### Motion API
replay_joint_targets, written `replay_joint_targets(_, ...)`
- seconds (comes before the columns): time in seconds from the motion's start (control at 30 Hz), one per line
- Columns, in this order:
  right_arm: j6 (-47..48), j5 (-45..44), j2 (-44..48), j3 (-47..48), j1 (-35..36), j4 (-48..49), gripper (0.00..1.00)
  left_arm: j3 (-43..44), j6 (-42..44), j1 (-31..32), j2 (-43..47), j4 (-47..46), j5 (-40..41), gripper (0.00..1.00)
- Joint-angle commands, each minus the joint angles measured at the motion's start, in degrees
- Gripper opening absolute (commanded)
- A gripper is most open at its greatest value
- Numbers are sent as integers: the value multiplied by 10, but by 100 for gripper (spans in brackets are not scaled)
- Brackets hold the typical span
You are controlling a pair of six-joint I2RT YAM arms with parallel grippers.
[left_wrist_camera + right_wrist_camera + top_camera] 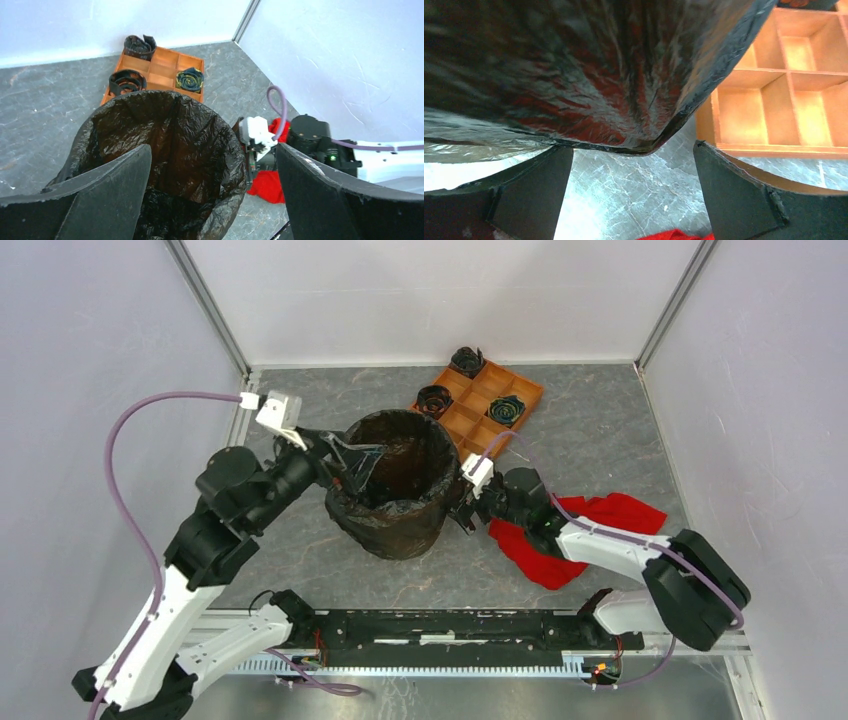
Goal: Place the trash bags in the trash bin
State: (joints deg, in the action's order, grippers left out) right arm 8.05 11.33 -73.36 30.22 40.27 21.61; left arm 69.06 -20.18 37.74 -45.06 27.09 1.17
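On a grey marbled table between white walls, the bag lines the central bin, draped over its rim. The left claw gapes wide above the rim. The right claw gapes beside the bin's right side.

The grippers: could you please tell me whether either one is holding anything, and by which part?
Nothing is held. The left gripper stands open over the rim of the trash bag, and the right gripper is open beside the bag's lower edge.
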Motion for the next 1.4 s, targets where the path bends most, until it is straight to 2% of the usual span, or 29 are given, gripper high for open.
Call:
replay_joint_targets(0.0, -5, 34, -41, 31, 1, 81, 98, 23, 43, 1, 23, 5, -9, 100)
replay_joint_targets(0.17, -29, 5, -111, 84, 46, 99, 98, 24, 51, 0, 39, 13, -1, 100)
replay_joint_targets(0.33, -122, -52, -204, 161, 77, 123, 98, 32, 56, 1, 50, 26, 14, 100)
replay_joint_targets(0.5, -143, -80, -292, 256, 117, 142, 98, 35, 53, 1, 72, 31, 30, 100)
replay_joint_targets(0.83, -166, -110, -486, 532, 179, 105, 98, 51, 40, 1, 84, 62, 36, 100)
replay_joint_targets(0.97, -180, -161, -549, 632, 193, 74, 98, 57, 38, 1, 87, 72, 36, 100)
replay_joint_targets(1.17, -211, -174, -643, 788, 199, 26, 98, 66, 35, 1, 90, 85, 37, 100)
replay_joint_targets(1.27, -211, -180, -652, 815, 200, 13, 98, 67, 32, 1, 92, 85, 36, 100)
replay_joint_targets(1.37, -202, -181, -625, 790, 199, 8, 98, 65, 31, 1, 93, 85, 39, 100)
